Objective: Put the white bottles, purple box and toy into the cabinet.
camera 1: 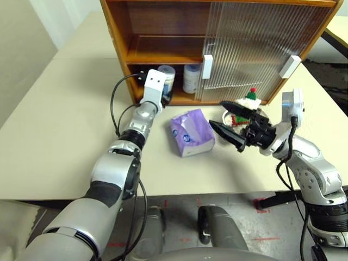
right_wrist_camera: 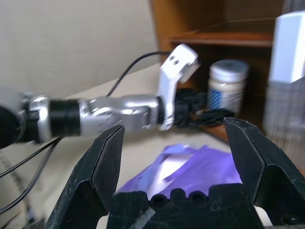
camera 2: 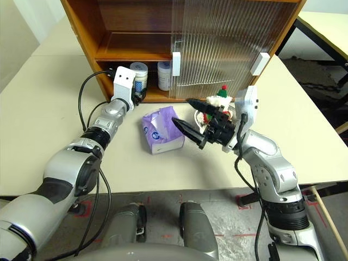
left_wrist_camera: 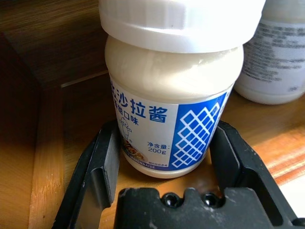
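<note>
Left jaws: left gripper (left_wrist_camera: pixel 162 191) holds one white bottle (left_wrist_camera: pixel 171 95) between its fingers on the cabinet (camera 1: pixel 117 43) lower shelf, second bottle (camera 1: pixel 191 78) just beside it
Doing it well: I judge the bottle should stand flat, then jaws spread and back straight out
Right jaws: right gripper (right_wrist_camera: pixel 174 157) spread wide, empty, purple box (right_wrist_camera: pixel 190 167) just beyond them
Toy: toy (camera 1: pixel 250 99) behind the right jaws
View difference: left wrist view shows finger contact that head views hide

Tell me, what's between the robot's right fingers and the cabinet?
In the right wrist view, the purple box lies just past the open right gripper, with the left arm and gripper beyond it, reaching to the bottle in the cabinet.
</note>
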Available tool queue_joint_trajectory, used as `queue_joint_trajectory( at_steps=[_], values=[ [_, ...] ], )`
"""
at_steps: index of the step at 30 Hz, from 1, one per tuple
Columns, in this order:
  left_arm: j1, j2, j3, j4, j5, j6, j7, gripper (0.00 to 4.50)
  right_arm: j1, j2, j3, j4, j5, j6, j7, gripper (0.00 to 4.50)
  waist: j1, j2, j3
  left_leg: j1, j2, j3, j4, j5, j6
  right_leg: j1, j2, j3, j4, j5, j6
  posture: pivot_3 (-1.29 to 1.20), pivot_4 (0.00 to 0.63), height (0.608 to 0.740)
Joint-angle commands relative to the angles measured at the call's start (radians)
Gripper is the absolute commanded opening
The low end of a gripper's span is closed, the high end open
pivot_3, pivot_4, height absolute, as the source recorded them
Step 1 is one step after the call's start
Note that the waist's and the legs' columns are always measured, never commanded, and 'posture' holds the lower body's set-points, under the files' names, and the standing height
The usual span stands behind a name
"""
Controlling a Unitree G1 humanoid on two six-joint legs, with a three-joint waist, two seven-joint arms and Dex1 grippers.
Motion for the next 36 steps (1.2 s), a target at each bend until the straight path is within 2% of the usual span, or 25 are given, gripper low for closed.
queue_joint_trajectory(
  at_steps=[1, 7, 13, 17, 28, 34, 36],
  values=[
    [-0.029, -0.009, 0.021, 0.036, -0.006, -0.02, 0.026, 3.05, -0.003, 0.008, 0.009, -0.047, -0.001, 0.029, -0.049, 4.5, -0.001, 0.0, 0.004, 0.0, 0.0, 0.0, 0.0, 0.0, 0.0, 0.0, 0.0, 0.0, 0.0, 0.0, 0.0, -0.1, 0.141, 0.74],
    [-0.047, -0.015, 0.057, 0.063, -0.02, -0.01, 0.025, 3.05, 0.029, 0.007, 0.023, -0.097, 0.005, 0.053, -0.072, 4.5, -0.013, -0.002, 0.015, 0.0, 0.0, 0.0, 0.0, 0.0, 0.0, 0.0, -0.002, 0.0, 0.0, 0.0, 0.001, -0.12, 0.149, 0.74],
    [-0.061, -0.03, 0.095, 0.074, -0.038, 0.008, 0.01, 3.05, 0.07, -0.023, 0.002, -0.14, 0.048, 0.059, -0.034, 4.5, -0.019, -0.002, 0.02, -0.001, 0.0, 0.0, 0.0, 0.0, 0.0, 0.0, -0.002, 0.0, -0.001, 0.0, 0.001, -0.15, 0.145, 0.74],
    [-0.064, -0.031, 0.11, 0.076, -0.041, 0.013, 0.014, 4.47, 0.078, -0.046, -0.019, -0.136, 0.061, 0.059, -0.026, 4.5, -0.019, -0.002, 0.02, -0.001, 0.0, 0.0, 0.0, 0.0, 0.0, 0.0, -0.002, -0.001, -0.001, 0.0, 0.001, -0.14, 0.14, 0.74],
    [-0.043, -0.025, 0.105, 0.056, -0.03, -0.013, -0.028, 4.47, 0.055, -0.047, -0.01, -0.083, 0.047, 0.04, 0.01, 4.5, -0.02, -0.002, 0.02, -0.001, 0.0, 0.0, -0.001, 0.0, 0.0, 0.0, -0.002, -0.001, -0.002, 0.0, 0.001, -0.1, 0.126, 0.74],
    [0.049, -0.045, 0.097, -0.036, -0.051, -0.025, -0.106, 4.47, 0.036, -0.033, 0.018, -0.062, 0.046, 0.046, 0.03, 4.5, -0.018, -0.002, 0.02, -0.001, 0.0, 0.0, -0.001, 0.0, 0.0, 0.0, -0.002, -0.001, -0.002, 0.0, 0.001, -0.08, 0.117, 0.74],
    [0.15, -0.045, 0.08, -0.166, -0.06, 0.002, -0.155, 4.47, 0.027, -0.023, 0.025, -0.062, 0.051, 0.051, 0.031, 4.5, -0.019, -0.002, 0.019, -0.001, 0.0, 0.0, -0.001, 0.0, 0.0, 0.0, -0.002, -0.002, -0.002, 0.0, 0.001, -0.06, 0.115, 0.74]
  ],
)
